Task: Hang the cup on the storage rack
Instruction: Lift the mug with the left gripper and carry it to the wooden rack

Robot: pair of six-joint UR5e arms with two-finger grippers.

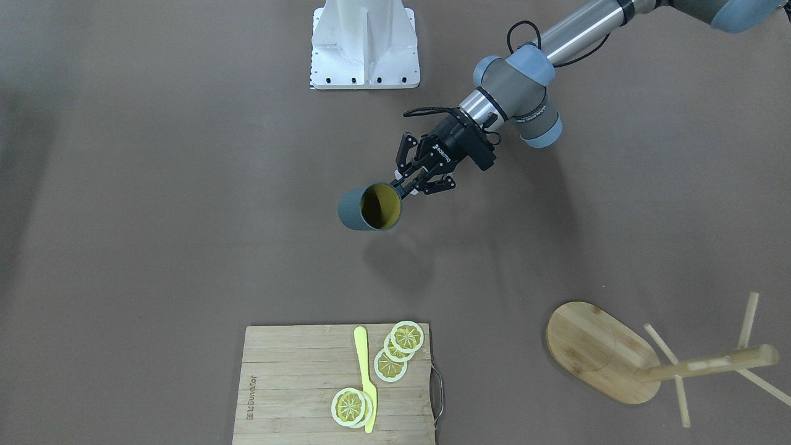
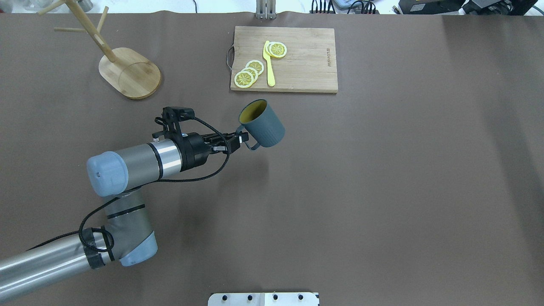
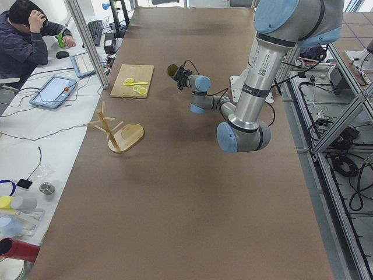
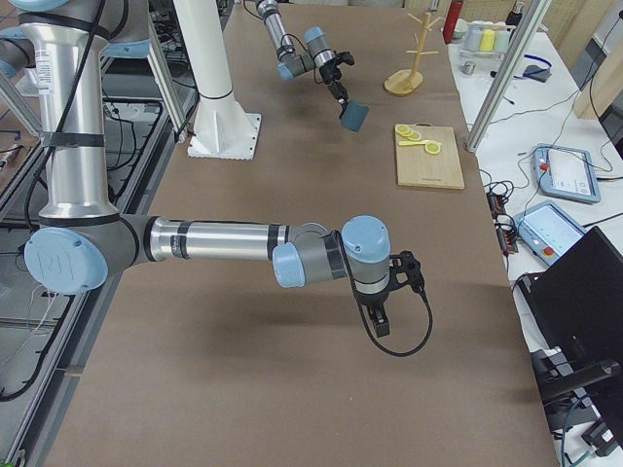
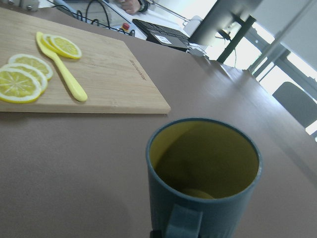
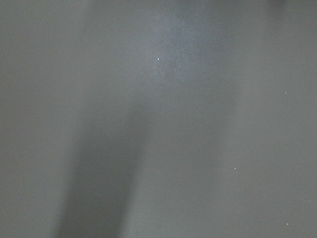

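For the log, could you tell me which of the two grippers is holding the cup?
The left gripper: it grips the cup by its handle, lifted off the table; the right gripper hangs far off, touching nothing.

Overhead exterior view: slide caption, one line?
Left claw holds the cup aloft by its handle; storage rack and cutting board beyond.
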